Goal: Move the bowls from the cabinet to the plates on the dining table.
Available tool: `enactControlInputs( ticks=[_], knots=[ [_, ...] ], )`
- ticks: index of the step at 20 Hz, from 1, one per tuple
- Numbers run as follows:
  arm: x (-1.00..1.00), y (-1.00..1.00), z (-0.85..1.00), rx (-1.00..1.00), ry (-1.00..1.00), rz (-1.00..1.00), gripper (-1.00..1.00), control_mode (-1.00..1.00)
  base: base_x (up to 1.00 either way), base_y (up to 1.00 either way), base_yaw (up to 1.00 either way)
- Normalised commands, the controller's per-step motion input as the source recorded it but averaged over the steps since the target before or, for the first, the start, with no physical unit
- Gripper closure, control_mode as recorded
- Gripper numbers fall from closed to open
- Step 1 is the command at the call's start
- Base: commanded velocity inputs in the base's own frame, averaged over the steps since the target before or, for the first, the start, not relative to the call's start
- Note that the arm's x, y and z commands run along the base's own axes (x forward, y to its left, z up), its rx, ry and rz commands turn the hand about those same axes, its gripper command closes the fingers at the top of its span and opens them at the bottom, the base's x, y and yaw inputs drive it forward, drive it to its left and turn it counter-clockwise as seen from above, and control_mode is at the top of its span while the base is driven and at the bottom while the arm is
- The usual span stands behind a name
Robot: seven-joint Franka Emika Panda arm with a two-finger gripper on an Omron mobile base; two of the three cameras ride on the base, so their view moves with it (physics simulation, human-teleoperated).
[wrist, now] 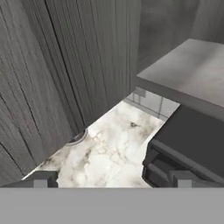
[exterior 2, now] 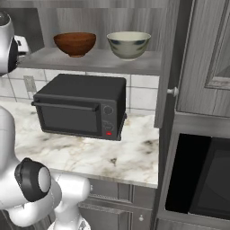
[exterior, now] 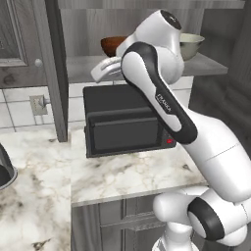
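Two bowls stand on the grey shelf [exterior 2: 134, 63] of the open cabinet [exterior 2: 193, 58]: a dark reddish-brown bowl [exterior 2: 75, 43] on the left and a pale cream-green bowl [exterior 2: 129, 44] to its right. In the left base view my arm partly covers the brown bowl [exterior: 111, 45], and the cream bowl [exterior: 193, 45] peeks out behind the elbow. My gripper [wrist: 112, 180] is open, holds nothing, and hangs left of the shelf [wrist: 192, 70], beside the cabinet door [wrist: 57, 78]. Its white hand [exterior: 104, 71] sits at shelf height, apart from both bowls. The plates and the dining table are out of view.
A black toaster oven [exterior 2: 81, 108] stands on the marble counter [exterior 2: 103, 152] under the shelf. The open cabinet door [exterior: 51, 68] hangs left of my hand. A dark built-in appliance [exterior 2: 202, 179] fills the right. A dark round rim [exterior: 5, 171] lies at the counter's far left.
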Motion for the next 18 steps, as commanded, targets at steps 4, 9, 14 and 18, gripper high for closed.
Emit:
enactControlInputs(
  ticks=[4,9,14,18],
  knots=[
    [0.21,-0.23,0.00,-0.22,-0.04,0.00,-1.00,-1.00,0.00,0.00,0.00],
    [0.16,-0.20,0.02,-0.21,-0.05,0.00,-1.00,-1.00,0.00,0.00,0.00],
    [0.00,-0.15,0.00,-0.23,-0.14,0.00,-1.00,-1.00,0.00,0.00,0.00],
    [0.00,-0.13,0.00,-0.24,-0.18,0.00,-1.00,-1.00,0.00,0.00,0.00]
  ],
)
